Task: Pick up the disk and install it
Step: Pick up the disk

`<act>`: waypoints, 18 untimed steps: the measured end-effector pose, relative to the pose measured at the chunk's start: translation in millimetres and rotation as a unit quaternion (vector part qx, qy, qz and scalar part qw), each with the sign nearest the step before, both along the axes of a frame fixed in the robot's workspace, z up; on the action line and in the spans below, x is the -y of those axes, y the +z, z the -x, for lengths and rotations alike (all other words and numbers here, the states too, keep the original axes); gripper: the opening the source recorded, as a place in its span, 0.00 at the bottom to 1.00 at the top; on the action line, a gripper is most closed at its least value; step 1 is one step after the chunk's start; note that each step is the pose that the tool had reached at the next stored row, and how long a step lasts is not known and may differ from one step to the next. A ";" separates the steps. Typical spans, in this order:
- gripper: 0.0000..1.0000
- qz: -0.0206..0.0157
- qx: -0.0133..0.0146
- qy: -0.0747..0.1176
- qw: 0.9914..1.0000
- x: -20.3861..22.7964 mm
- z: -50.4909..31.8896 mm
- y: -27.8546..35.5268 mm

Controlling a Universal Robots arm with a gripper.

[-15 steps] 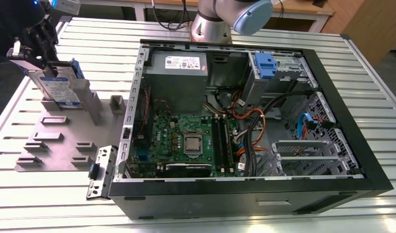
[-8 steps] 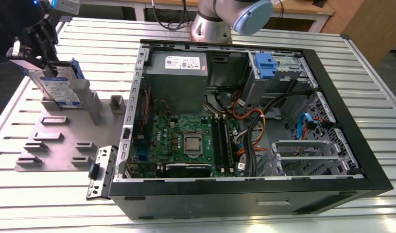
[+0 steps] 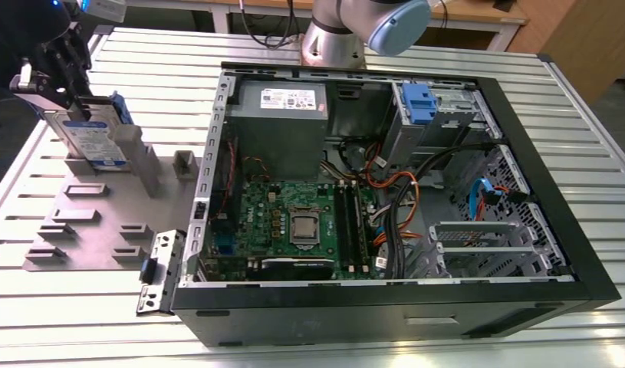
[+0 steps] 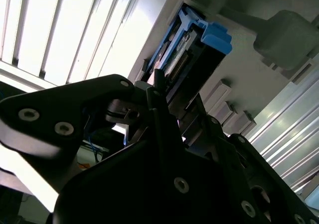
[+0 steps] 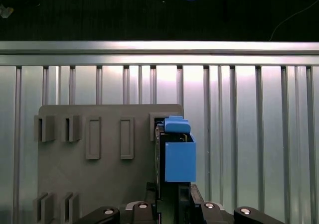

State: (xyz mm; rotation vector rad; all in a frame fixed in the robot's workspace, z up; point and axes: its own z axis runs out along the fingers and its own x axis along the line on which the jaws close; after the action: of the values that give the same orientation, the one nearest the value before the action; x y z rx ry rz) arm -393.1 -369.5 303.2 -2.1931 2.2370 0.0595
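Note:
The disk [image 3: 91, 135], a silver drive with a white-and-blue label and blue rails, stands on edge at the far corner of the grey fixture plate [image 3: 107, 222], at the exterior view's left. My gripper [image 3: 52, 80] is clamped on its upper end from above. In the first wrist view the disk's blue rail [image 5: 179, 160] runs out from between the black fingers of the gripper [image 5: 172, 198], over the plate [image 5: 99, 179]. In the second wrist view the gripper [image 4: 167, 102] holds the disk [image 4: 202, 47] by its flat faces. Whether its lower end still sits in the plate's slot is unclear.
The open computer case [image 3: 519, 146] lies at the exterior view's right, with a grey power supply [image 3: 281, 100], motherboard [image 3: 302, 222], cables and a drive bay with a blue tab [image 3: 419, 103]. The arm's base [image 3: 333, 42] stands behind the case. Low holder blocks [image 3: 82, 215] dot the plate.

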 end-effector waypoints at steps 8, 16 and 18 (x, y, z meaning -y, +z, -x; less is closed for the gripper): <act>0.35 0.000 0.000 0.000 1.000 0.0 0.0 0.8; 0.35 0.000 0.000 0.000 1.000 0.0 0.0 1.4; 0.35 0.000 0.000 0.000 1.000 0.0 0.0 1.4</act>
State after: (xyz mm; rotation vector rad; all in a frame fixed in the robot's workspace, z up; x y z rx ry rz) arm -393.1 -369.5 304.6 -2.1931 2.2369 0.0595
